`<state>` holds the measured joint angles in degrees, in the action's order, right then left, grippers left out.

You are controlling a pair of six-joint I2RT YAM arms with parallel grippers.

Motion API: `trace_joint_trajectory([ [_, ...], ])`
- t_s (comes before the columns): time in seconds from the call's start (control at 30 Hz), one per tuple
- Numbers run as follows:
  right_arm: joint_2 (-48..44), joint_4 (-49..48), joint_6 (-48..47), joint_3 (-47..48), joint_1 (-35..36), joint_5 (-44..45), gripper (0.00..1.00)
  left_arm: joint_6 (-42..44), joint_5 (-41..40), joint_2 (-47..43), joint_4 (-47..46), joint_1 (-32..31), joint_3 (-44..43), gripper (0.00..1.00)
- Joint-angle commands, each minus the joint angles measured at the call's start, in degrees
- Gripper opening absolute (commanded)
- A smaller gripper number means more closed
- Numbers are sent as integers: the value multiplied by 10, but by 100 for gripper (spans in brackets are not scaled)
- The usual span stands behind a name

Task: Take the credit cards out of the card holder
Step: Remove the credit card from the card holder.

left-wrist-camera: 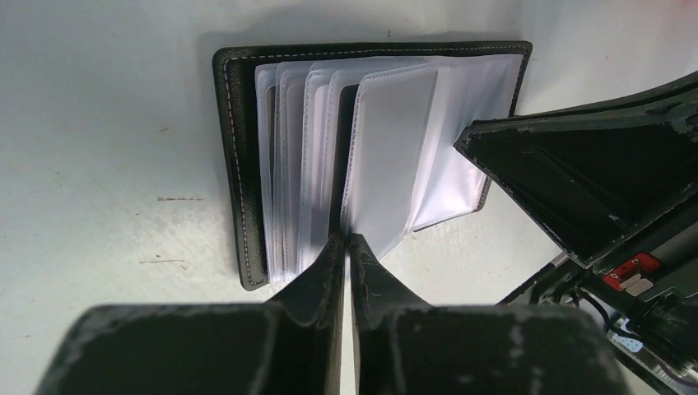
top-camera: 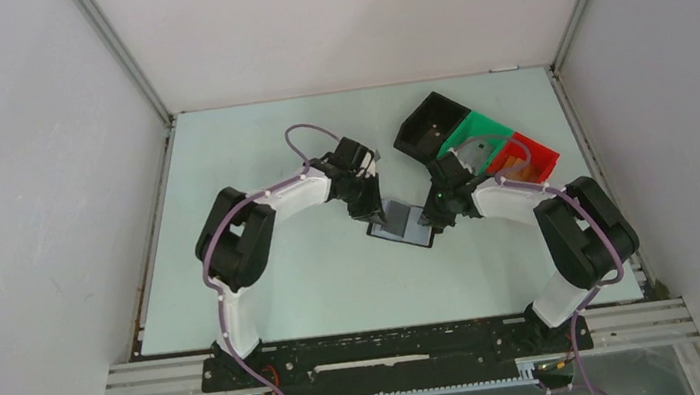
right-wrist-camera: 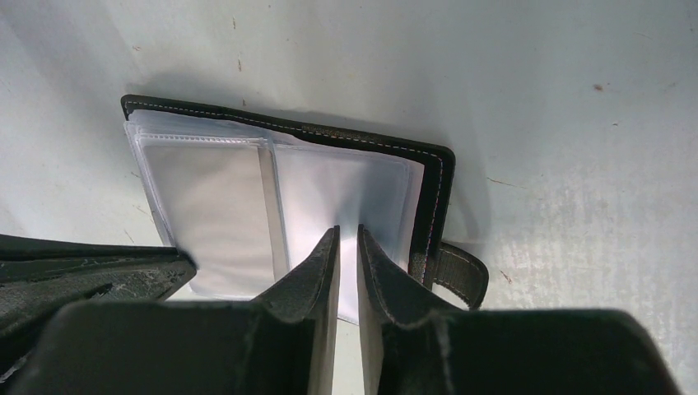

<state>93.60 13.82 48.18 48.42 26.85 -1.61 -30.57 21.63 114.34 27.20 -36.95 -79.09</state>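
Both arms rise from their bases, fold at raised elbows and reach inward, so the forearms angle toward each other. The left hand [top-camera: 378, 212] tips downward, its fingers [left-wrist-camera: 325, 267] drawn almost together and pinching the edge of a clear sleeve of the card holder [top-camera: 400, 224]. The right hand [top-camera: 435, 215] tilts down from the opposite side. Only a thin slit shows between its fingers, and whether they pinch anything cannot be told.

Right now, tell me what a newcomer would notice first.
The open card holder lies mid-table, its clear sleeves fanned up. The left gripper and right gripper flank it from opposite sides, the left jaws nipping a sleeve edge. Colored bins sit at the back right.
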Motion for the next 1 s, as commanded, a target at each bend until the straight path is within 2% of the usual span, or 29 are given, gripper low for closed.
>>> trace_joint_trajectory([
  [0.0, 13, 13, 4, 3, 6, 16, 21, -9, 25, -30, -18, -13, -23, 5],
  [0.07, 14, 13, 4, 3, 7, 16, 21, -8, 26, -31, -18, -13, -22, 0],
  [0.37, 9, 18, 3, 3, 7, 16, 21, 8, 24, -67, 4, -18, -24, 0],
  [0.7, -47, 42, 1, 3, 6, 40, 24, 39, 47, -56, 27, -20, -39, 0],
  [0.83, -81, 20, 0, -9, 7, 40, 27, 40, 54, -52, 26, -22, -42, 10],
  [0.97, -91, -11, 1, -11, 7, 9, 28, 38, 57, -53, 21, -23, -41, 10],
])
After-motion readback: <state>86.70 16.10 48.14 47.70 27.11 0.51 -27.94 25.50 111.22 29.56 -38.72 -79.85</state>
